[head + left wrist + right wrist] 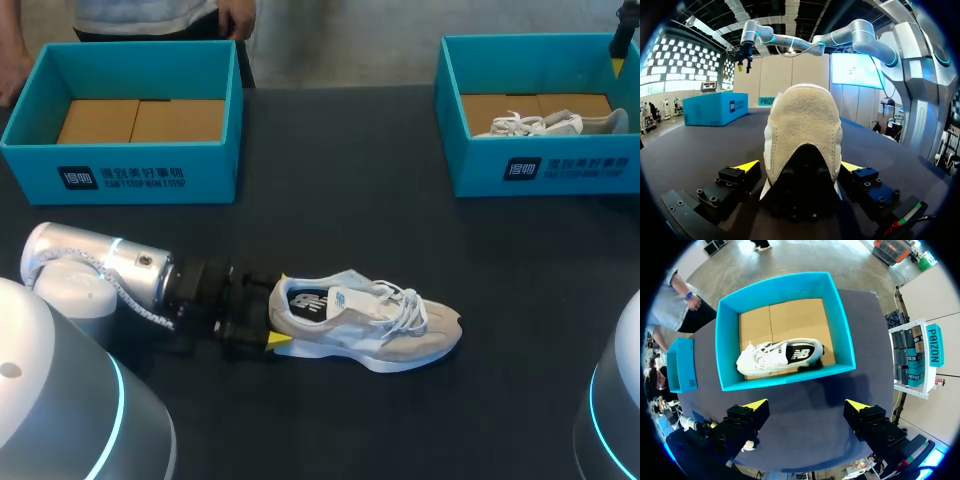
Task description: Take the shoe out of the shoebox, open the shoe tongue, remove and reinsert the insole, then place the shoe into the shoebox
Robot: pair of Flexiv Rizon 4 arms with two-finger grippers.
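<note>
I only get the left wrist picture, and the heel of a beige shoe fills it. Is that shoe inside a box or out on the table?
Observer: Out on the table. The head view shows the shoe standing on its sole, inside no box.
Operator: Is it the only shoe?
Observer: No. The right wrist view shows a white shoe standing on its sole in the right box.
Operator: And the other box?
Observer: The left box holds no shoe, only its cardboard floor.
</note>
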